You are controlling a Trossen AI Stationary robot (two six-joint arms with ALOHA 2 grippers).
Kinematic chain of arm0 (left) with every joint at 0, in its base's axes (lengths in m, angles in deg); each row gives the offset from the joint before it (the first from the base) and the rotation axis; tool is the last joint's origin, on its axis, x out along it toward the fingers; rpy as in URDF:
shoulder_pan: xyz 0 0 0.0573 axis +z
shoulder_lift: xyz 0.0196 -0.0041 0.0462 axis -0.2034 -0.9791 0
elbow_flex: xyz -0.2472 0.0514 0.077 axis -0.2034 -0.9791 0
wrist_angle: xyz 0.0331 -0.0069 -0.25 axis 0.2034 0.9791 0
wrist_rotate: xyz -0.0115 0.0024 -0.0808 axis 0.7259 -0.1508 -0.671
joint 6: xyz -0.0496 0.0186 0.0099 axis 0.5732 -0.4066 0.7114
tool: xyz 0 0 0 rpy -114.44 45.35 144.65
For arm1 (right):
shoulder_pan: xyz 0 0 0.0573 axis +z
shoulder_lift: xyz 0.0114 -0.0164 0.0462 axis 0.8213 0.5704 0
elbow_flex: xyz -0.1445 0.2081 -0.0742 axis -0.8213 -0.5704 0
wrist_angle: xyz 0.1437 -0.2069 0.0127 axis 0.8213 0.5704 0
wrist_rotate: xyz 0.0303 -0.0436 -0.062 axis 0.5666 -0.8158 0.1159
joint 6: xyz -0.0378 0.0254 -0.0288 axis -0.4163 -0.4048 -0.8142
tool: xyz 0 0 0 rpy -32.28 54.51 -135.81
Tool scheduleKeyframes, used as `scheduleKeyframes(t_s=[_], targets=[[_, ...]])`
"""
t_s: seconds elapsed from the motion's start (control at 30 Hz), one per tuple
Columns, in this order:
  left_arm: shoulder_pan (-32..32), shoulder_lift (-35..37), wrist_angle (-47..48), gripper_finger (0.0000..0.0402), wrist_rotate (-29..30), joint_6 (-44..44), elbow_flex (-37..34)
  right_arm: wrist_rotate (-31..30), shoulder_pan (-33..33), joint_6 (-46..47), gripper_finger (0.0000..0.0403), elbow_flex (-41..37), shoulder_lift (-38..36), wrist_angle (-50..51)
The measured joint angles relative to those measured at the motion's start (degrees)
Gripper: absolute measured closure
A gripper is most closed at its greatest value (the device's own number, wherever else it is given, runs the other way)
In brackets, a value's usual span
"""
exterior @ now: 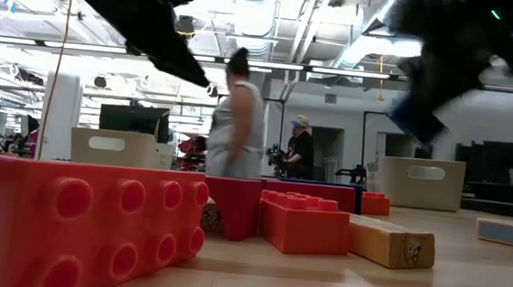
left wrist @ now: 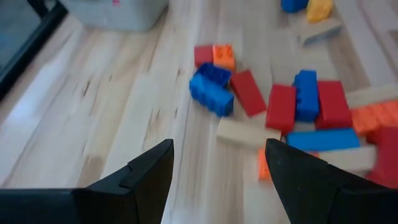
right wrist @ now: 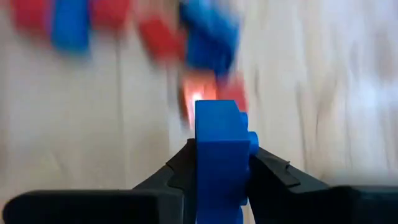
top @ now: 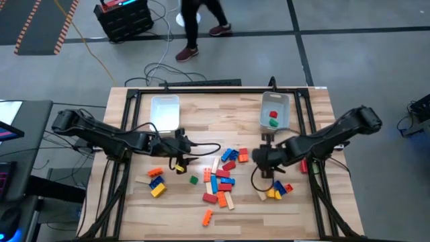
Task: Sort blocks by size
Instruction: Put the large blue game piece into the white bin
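Blue, the short block (right wrist: 221, 155) sits clamped between the right gripper's (top: 263, 158) fingers, held above the wooden desk (top: 121, 208) just right of the scattered blocks (top: 220, 178). Beyond it, the right clear bin (top: 275, 111) holds a red and a green block. Left gripper (left wrist: 217, 180) hovers partly open and empty beside the pile.

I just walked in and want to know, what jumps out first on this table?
A bright heap of blocks in red, blue, orange and tan lies in the middle of the wooden table. The right pincer grips a blue block above it. The left pincer hovers open beside the heap, near an empty clear bin.
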Motion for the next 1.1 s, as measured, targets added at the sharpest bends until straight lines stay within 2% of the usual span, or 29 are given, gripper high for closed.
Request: scheduleKeyframes(t_s=[0.17, 0.47, 0.67, 0.9, 1.1], targets=[[0.0, -3.7, -7.9, 0.0153, 0.0, -2.9, 0.0, -0.1, -1.6, -7.4, 0.0286, 0.0, -1.4, -17.8], [0.0, -9.7, -22.6, 0.0153, -1.1, -6.3, 0.0, -0.6, -3.5, -17.8, 0.0272, 0.0, 1.7, -45.0], [0.0, -10.4, -30.4, 0.0153, -1.1, -7.7, 0.1, -0.2, -3.5, -24.2, 0.0280, 0.0, 6.1, -57.9], [0.0, -10.4, -34.8, 0.0153, -1.1, -8.3, 0.4, 0.5, -3.9, -28.4, 0.0272, 0.0, 10.3, -69.9], [0.0, -10.4, -37.6, 0.0159, -1.1, -9.6, 0.4, 6.2, -5.5, -27.0, 0.0275, 0.0, 12.6, -76.4]])
